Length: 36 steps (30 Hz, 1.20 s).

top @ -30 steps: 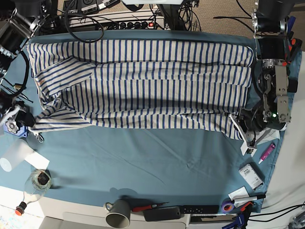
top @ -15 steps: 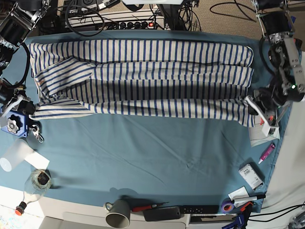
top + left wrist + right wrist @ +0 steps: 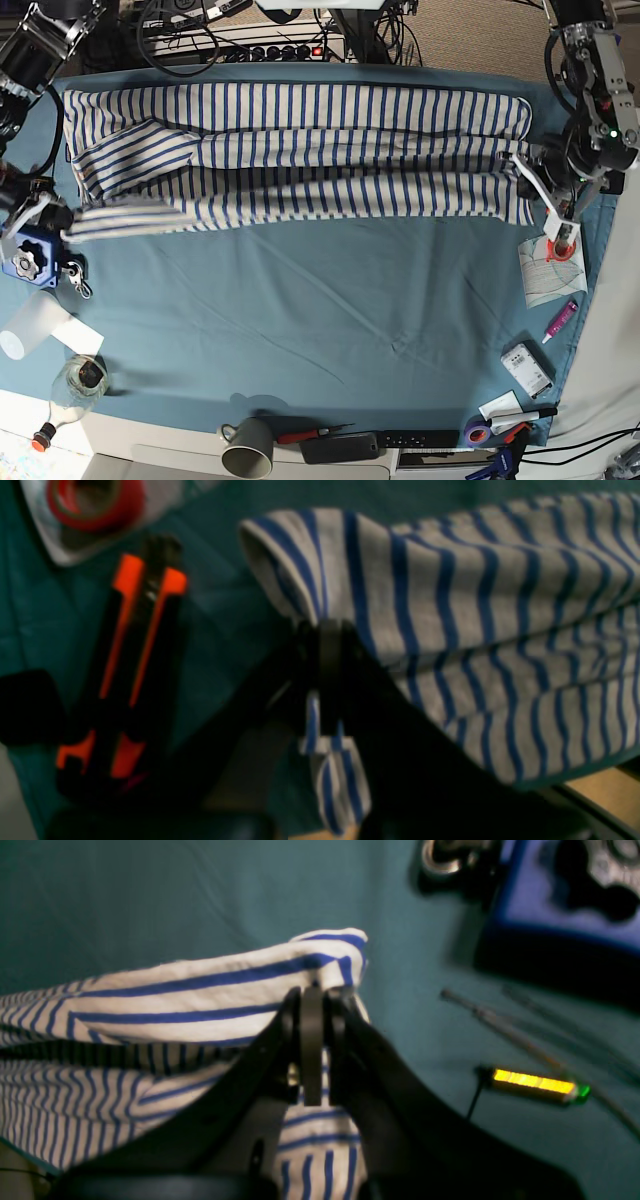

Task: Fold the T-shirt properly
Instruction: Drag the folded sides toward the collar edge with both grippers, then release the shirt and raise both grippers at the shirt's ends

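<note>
The T-shirt (image 3: 300, 150), white with thin blue stripes, lies as a long band across the far half of the teal table cloth (image 3: 320, 320). My left gripper (image 3: 522, 170) is on the base view's right, shut on the shirt's near right corner. In the left wrist view its jaws (image 3: 325, 630) pinch a fold of striped cloth (image 3: 475, 605), which hangs over the table. My right gripper (image 3: 62, 222) is on the base view's left, shut on the near left corner. The right wrist view shows it (image 3: 312, 995) clamped on the raised cloth (image 3: 175, 985).
A red tape roll (image 3: 560, 248) on paper and an orange-black cutter (image 3: 135, 645) lie beside the left gripper. A blue block (image 3: 30, 262) sits by the right gripper. A mug (image 3: 250, 447), bottle (image 3: 75, 385), marker (image 3: 560, 320) and small tools line the near edge. Cables run along the back.
Both grippers have carried the shirt's near edge away from the front of the table, toward the far side. The striped band is now narrower, and more bare table cloth shows.
</note>
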Available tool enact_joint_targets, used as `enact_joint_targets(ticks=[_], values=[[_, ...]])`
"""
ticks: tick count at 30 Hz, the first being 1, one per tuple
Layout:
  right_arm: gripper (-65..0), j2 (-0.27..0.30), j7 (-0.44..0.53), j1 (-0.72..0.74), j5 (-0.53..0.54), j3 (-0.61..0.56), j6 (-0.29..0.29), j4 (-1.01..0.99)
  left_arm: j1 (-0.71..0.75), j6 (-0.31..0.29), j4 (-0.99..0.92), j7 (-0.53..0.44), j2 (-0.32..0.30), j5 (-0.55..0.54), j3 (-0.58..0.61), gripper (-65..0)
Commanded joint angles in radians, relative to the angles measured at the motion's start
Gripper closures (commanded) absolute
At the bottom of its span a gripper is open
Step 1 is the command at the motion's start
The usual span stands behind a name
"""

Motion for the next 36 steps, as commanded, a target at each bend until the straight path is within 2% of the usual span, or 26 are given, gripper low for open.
enact_joint_targets(ticks=[1,6,16,30,36], values=[[0.0,0.031,0.019,0.003,0.012,0.009,-0.005,0.018,-0.004,0.000,0.018,-0.014,-0.014,0.002,-0.005,0.0],[0.0,0.030,0.019,-0.050,0.016,0.045,-0.020,0.018,0.009,0.019,0.018,-0.014,-0.014,0.049,-0.005,0.0],[0.0,0.031,0.019,-0.112,0.029,0.249,-0.014,0.018,0.072,0.018,0.065,-0.008,-0.014,0.061,-0.005,0.0],[0.0,0.025,0.019,-0.229,0.059,0.250,-0.007,0.018,0.125,0.018,0.079,0.002,-0.014,0.076,-0.005,0.0],[0.0,0.025,0.019,-0.232,0.013,0.250,-0.007,0.018,0.142,0.018,0.079,-0.003,-0.014,0.079,-0.005,0.0]])
